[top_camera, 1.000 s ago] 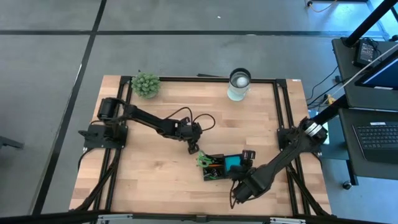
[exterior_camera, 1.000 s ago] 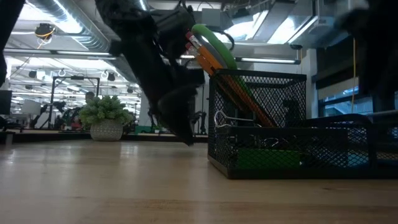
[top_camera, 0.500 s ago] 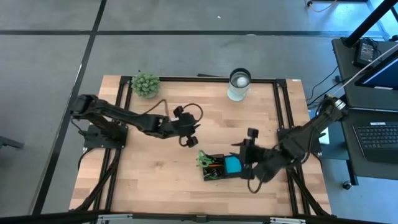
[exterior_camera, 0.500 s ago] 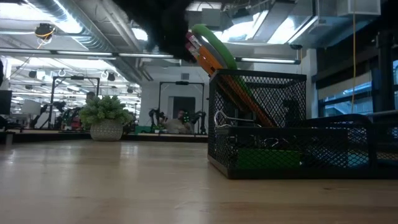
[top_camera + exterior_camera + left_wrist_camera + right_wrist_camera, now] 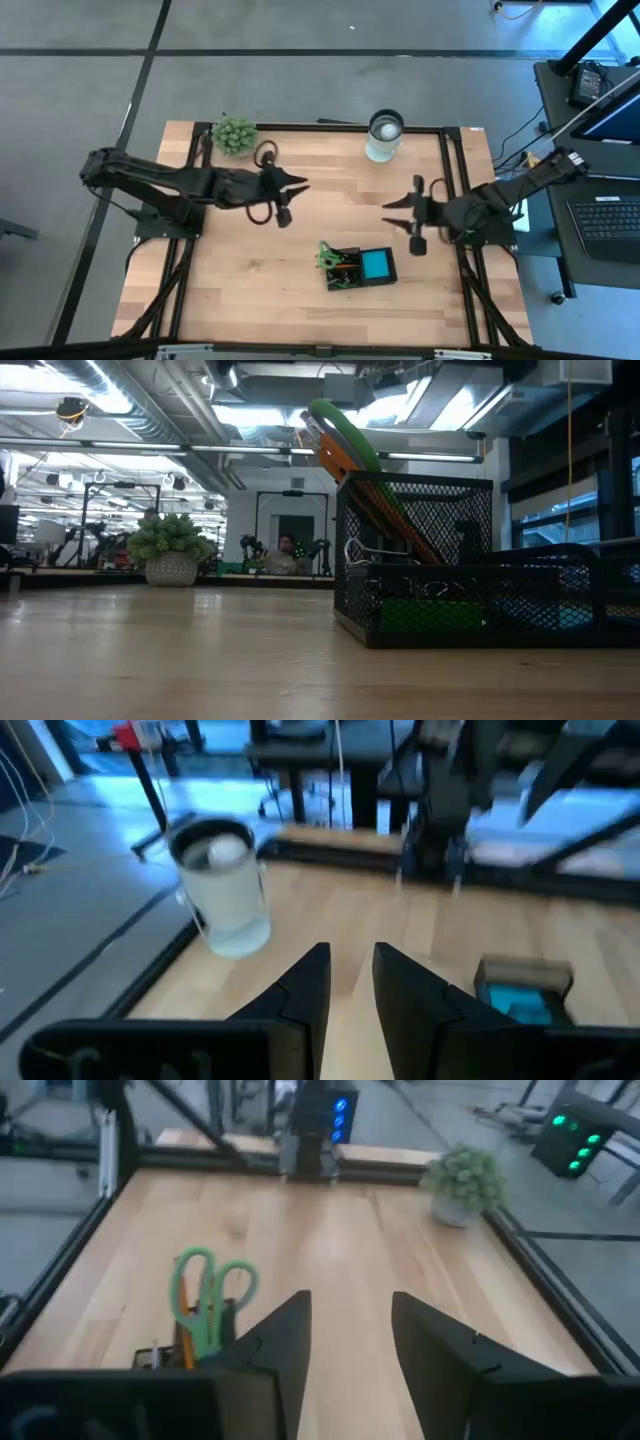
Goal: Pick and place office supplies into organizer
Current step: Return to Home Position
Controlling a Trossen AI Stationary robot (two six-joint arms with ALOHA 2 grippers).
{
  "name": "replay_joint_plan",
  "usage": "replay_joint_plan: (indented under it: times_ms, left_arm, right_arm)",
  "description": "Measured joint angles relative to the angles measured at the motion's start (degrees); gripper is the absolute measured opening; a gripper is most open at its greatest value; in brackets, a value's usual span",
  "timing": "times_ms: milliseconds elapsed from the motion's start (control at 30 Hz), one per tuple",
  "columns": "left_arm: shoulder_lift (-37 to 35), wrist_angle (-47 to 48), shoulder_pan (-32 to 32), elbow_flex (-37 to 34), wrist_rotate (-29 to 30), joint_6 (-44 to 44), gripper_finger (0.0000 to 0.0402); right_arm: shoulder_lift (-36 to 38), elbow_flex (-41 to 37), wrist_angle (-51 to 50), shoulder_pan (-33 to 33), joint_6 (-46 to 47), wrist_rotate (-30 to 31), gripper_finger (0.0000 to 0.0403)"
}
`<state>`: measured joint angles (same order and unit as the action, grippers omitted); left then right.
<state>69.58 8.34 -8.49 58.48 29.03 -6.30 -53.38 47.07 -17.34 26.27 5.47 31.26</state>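
Both arms hang clear above the table (image 5: 230, 290) with nothing in their grasp: the left gripper (image 5: 296, 184) has its fingers (image 5: 305, 985) only slightly parted, the right gripper (image 5: 392, 203) has its fingers (image 5: 283, 1340) spread wider. They point toward each other, well apart. The organizer (image 5: 360, 268) sits below and between them, nearer the right gripper than the left. It holds the blue note pad (image 5: 377, 265) in the compartment on the right gripper's side, and the green-handled scissors (image 5: 327, 256) and pencils (image 5: 330, 452) in the one on the left gripper's side. No loose supplies show on the table, so I judge the sorting done and only the arms' return left. The risk lies in that return. The scissors and pencils lean tall out of the mesh, so a gripper passing low could catch them and tip the organizer. The white cup (image 5: 385, 135), ahead of the left gripper and off to one side, could be knocked by a wide swing.
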Motion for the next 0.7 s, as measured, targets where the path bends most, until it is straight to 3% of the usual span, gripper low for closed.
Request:
replay_joint_plan:
  times_ms: [233,400,700]
  left_arm:
    - [-7.5,2.1,-1.0,-3.0,6.8,-0.6,0.0074]
    - [-15.9,0.7,-1.4,-11.4,8.5,-3.5,0.0074]
    - [-32.4,-10.1,-1.7,-28.0,8.5,-3.5,0.0074]
  right_arm:
    - [14.5,-11.7,4.5,-3.1,1.5,0.1,0.0143]
    - [22.6,-17.7,6.7,-4.2,1.4,0.0,0.0143]
    - [34.9,-23.6,6.4,-7.2,1.4,0.1,0.0143]
